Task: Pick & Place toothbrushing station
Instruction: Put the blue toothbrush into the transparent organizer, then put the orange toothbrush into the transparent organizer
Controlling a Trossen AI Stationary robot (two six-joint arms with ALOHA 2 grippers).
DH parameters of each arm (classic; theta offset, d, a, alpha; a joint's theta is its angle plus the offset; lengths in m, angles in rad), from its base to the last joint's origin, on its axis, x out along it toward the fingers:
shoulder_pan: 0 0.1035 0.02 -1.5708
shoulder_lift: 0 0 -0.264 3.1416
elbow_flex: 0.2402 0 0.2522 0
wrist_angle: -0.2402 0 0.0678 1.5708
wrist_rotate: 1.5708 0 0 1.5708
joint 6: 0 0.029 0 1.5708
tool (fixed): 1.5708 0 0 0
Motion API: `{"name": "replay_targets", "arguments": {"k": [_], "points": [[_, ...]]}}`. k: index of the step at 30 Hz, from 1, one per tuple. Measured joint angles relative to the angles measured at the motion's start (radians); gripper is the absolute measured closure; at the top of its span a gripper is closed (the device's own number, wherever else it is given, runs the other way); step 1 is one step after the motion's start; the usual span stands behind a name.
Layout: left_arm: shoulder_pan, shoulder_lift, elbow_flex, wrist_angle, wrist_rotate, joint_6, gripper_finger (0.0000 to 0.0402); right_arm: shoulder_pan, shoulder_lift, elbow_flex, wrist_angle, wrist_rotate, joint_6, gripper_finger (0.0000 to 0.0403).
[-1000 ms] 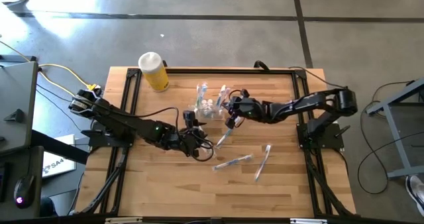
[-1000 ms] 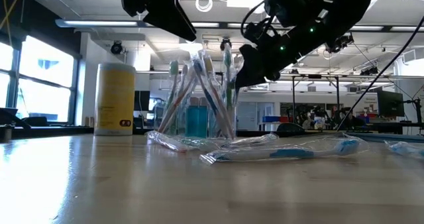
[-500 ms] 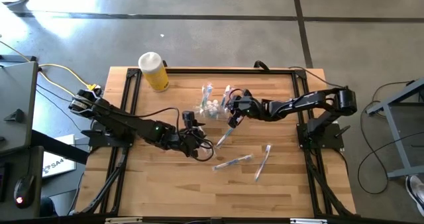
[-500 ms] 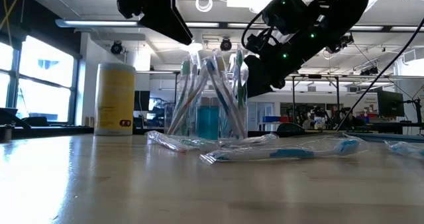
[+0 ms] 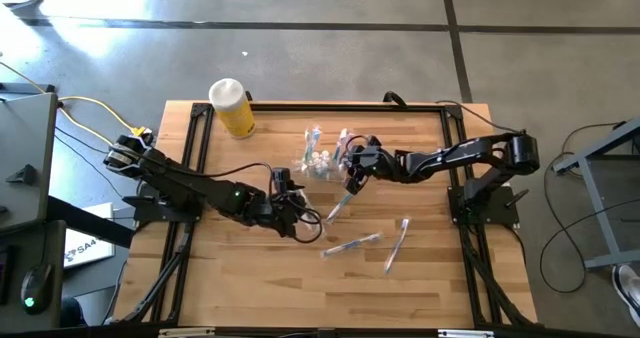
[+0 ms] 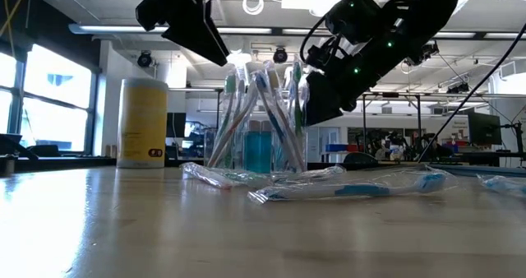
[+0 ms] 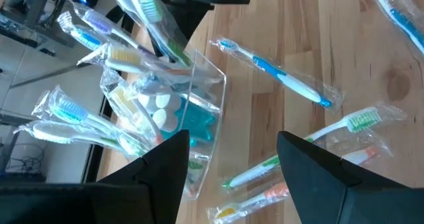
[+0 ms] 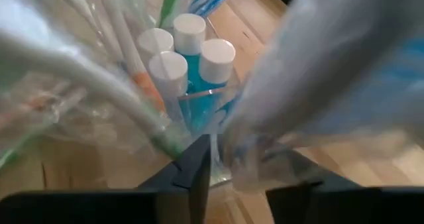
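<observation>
The clear holder cup stood upright mid-surface, already crowded with wrapped toothbrushes. Four or so wrapped brushes lay loose, still to be placed. The right hand hovered at the cup, its spread unclear; the left hand waited nearby, spread and empty.

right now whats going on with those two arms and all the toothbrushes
The right gripper is at the rim of the clear holder cup, which stands upright on the table packed with wrapped toothbrushes. The left gripper hovers open just in front of the cup. Several wrapped brushes lie loose on the wood.
</observation>
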Motion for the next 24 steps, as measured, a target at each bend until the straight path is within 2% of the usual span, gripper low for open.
{"name": "replay_targets", "arguments": {"k": [5,10,17,20,24], "points": [[0.000,0.000,0.000,-0.049,-0.001,-0.025,0.0180,0.007,-0.003,0.010,0.001,0.015,0.000,0.0238],[0.029,0.000,0.000,-0.158,0.019,-0.122,0.0180,0.027,-0.060,0.012,0.000,0.062,-0.002,0.0203],[0.090,0.000,0.000,-0.267,0.071,-0.260,0.0180,0.080,-0.205,0.012,-0.126,0.169,0.054,0.0196],[0.101,0.000,-0.009,-0.271,0.116,-0.273,0.0180,0.118,-0.267,0.012,-0.191,0.167,0.098,0.0196],[0.111,0.000,-0.076,-0.213,0.203,-0.200,0.0180,0.179,-0.317,0.012,-0.232,0.111,0.135,0.0196]]}}
